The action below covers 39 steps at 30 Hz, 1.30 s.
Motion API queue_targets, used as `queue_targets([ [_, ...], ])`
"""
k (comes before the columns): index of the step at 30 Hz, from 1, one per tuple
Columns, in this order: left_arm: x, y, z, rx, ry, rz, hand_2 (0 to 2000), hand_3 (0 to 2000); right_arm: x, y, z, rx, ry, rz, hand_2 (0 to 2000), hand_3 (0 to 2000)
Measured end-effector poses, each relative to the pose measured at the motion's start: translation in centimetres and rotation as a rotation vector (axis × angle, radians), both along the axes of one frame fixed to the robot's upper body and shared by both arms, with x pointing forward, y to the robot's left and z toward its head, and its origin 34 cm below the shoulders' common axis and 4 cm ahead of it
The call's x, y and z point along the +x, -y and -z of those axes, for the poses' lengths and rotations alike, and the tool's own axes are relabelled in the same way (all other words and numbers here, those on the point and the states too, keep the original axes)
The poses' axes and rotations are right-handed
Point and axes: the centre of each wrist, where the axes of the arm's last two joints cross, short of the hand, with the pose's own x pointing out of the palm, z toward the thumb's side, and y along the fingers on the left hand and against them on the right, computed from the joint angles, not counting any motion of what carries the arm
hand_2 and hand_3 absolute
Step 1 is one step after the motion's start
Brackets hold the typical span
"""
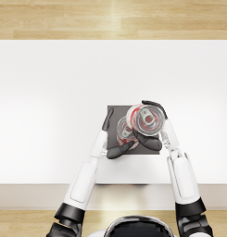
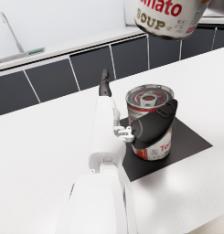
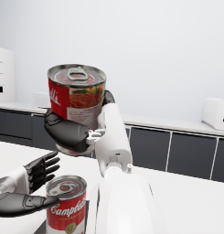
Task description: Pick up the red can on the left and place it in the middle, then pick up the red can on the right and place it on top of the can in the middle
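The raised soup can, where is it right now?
In the head view, the raised can is gripped by the right robot hand, above and slightly right of the can on the dark mat.

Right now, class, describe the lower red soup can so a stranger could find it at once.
Start at the white table, then find the dark square mat near its front edge. The lower red soup can stands upright there, the left hand open around it; its twin, the raised red soup can, hangs above in the right hand.

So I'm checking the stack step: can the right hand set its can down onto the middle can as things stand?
Probably yes. The right hand holds its can above the middle can, whose top shows bare; the left hand touches only its side.
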Motion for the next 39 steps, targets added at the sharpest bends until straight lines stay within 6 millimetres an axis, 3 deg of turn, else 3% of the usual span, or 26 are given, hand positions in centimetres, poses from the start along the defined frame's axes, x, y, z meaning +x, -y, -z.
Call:
queue_targets([
  [6, -2.3, -5.4, -3.5, -0.078, 0.06, -0.178, 0, 0, 0.2, -1.5, -0.2, -0.056, -0.166, -0.003, 2000, 1520],
  [12, -3.4, -9.4, -3.7, -0.115, 0.066, -0.327, 0, 0, 0.6, -2.4, 0.8, -0.078, -0.234, -0.015, 2000, 1520],
  [22, -3.8, -10.2, -3.2, -0.122, 0.05, -0.36, 0, 0, 1.5, -2.5, 3.7, -0.095, -0.348, -0.005, 2000, 1520],
  [32, -3.8, -9.9, -2.8, -0.124, 0.035, -0.353, 0, 0, 1.7, -3.0, 5.0, -0.085, -0.396, 0.01, 2000, 1520],
  [33, -3.8, -9.9, -2.8, -0.124, 0.033, -0.354, 0, 0, 1.8, -3.0, 5.0, -0.082, -0.397, 0.011, 639, 1193],
  [34, -3.8, -9.9, -2.7, -0.125, 0.031, -0.355, 0, 0, 1.8, -3.0, 5.1, -0.086, -0.398, 0.002, 0, 867],
  [36, -3.8, -9.9, -2.6, -0.125, 0.027, -0.357, 0, 0, 1.7, -3.0, 5.3, -0.084, -0.41, 0.007, 0, 213],
  [37, -3.8, -9.9, -2.6, -0.126, 0.026, -0.357, 0, 0, 1.6, -3.0, 5.3, -0.079, -0.412, 0.015, 0, 0],
  [39, -3.9, -10.0, -2.5, -0.127, 0.025, -0.36, 0, 0, 1.4, -3.0, 5.2, -0.069, -0.411, 0.024, 0, 0],
])
